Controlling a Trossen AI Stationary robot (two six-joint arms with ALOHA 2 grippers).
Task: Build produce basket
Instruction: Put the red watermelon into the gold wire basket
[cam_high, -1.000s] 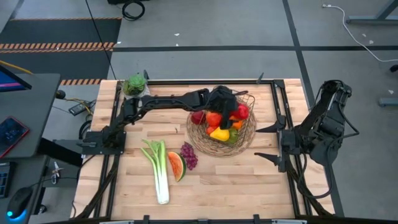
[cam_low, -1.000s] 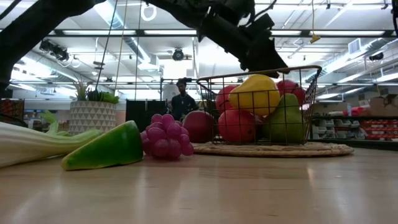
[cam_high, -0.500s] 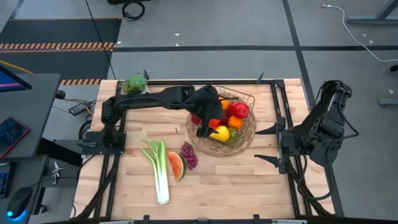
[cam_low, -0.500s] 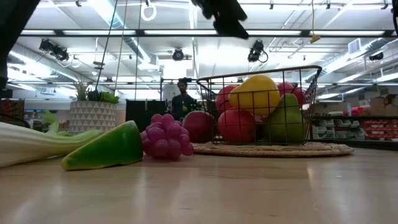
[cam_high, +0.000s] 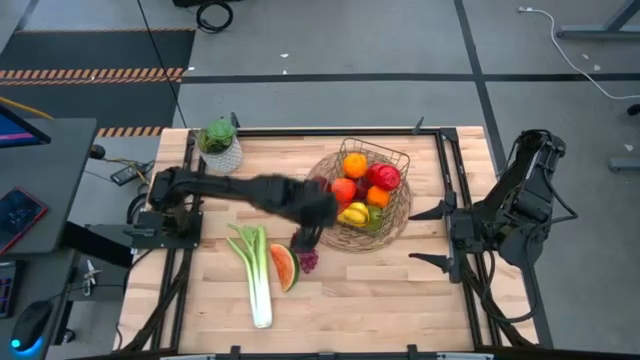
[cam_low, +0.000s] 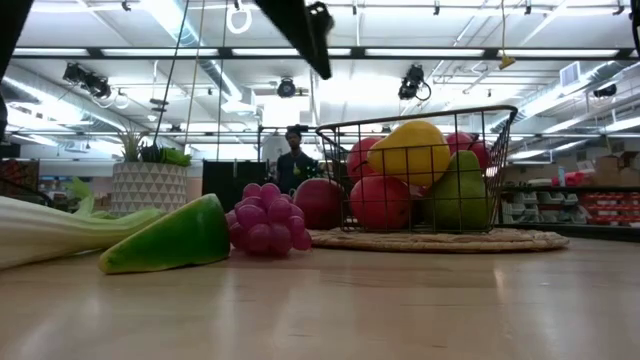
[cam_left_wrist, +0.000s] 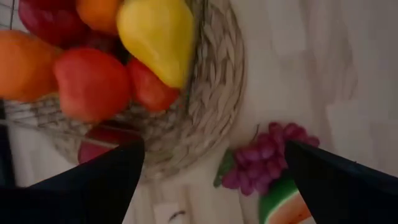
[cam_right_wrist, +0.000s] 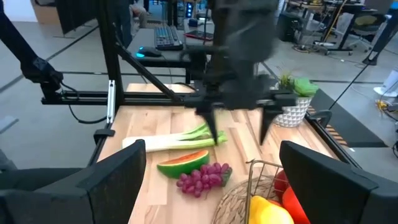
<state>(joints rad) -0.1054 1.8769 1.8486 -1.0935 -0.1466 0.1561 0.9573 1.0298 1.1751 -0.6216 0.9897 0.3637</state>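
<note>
The brown wire basket (cam_high: 392, 210) stands at the table's far middle on its wide woven rim, holding apples, an orange (cam_high: 353, 165), a yellow pear (cam_high: 352, 213) and a green pear (cam_low: 460, 195). On the wood, left of and nearer than the basket, lie purple grapes (cam_high: 306, 260), a watermelon slice (cam_high: 284, 267) and a leek (cam_high: 256, 278). My left gripper (cam_high: 304, 236) hangs open in the air above the grapes (cam_left_wrist: 264, 155), just off the basket's rim (cam_left_wrist: 211, 93), touching nothing. My right gripper (cam_high: 428, 233) waits open at the table's right, raised.
A small white pot with a green plant (cam_high: 219, 140) stands at the table's far left corner. A red apple (cam_low: 318, 203) lies on the rim outside the wire body. Bare wood lies along the near edge and right of the basket. A person (cam_low: 292, 160) stands in the room behind.
My left gripper has moved away from above the basket and swung toward the table's near-left, over the rim, ending above the grapes. It has tipped to point more steeply down and stayed open. The produce and basket have kept their places.
</note>
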